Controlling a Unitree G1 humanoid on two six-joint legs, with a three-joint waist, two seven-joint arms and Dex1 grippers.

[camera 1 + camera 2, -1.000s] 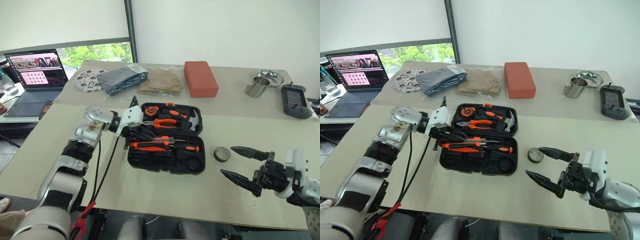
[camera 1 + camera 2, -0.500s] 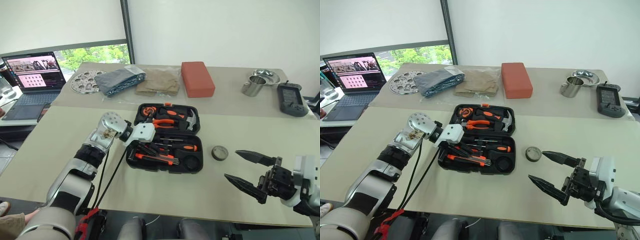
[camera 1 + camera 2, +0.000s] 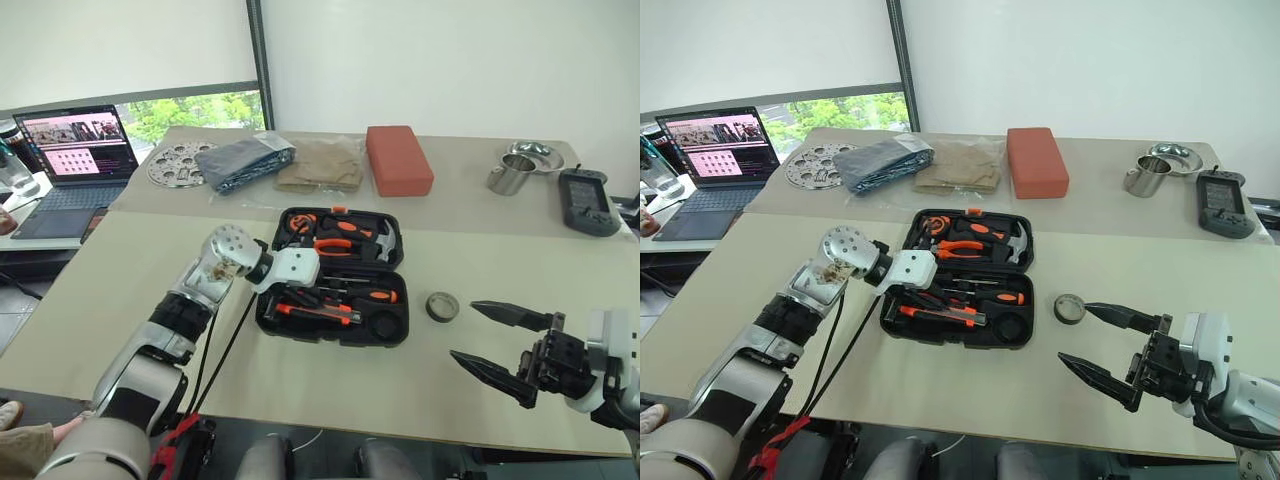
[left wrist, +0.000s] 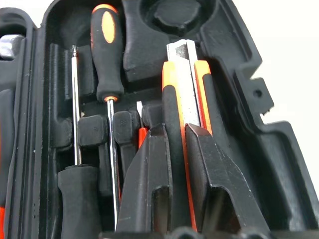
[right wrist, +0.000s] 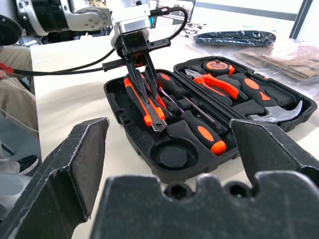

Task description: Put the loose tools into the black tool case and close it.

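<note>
Compared with one second ago, we note that the left gripper [image 3: 925,293] has come down from the left edge of the case [image 3: 1010,335] into its front half. The utility knife [image 3: 938,316], then lying higher and level across that half, now lies lower along the front-left slots. The right gripper [image 3: 1110,345] has kept its place. The whole picture has shifted slightly, which is camera motion.

Current state: the case lies open on the table [image 3: 1200,280]. The left gripper's fingers [image 4: 149,174] are clamped on the knife, one finger on each side of its body. The right gripper's fingers are spread wide and hold nothing; it hovers above the table, right of the case. The tape roll [image 3: 1070,308] lies on the table between the case and the right gripper, touching neither.

View differences: the left wrist view shows the grip itself and two screwdrivers [image 4: 107,59] seated in slots beside the knife. The right wrist view shows the left gripper from the front, pointing down onto the knife, with the round recess [image 5: 172,154] near it. The head views alone show the tape roll, the red block [image 3: 1037,160] and the steel cup [image 3: 1143,176].
</note>
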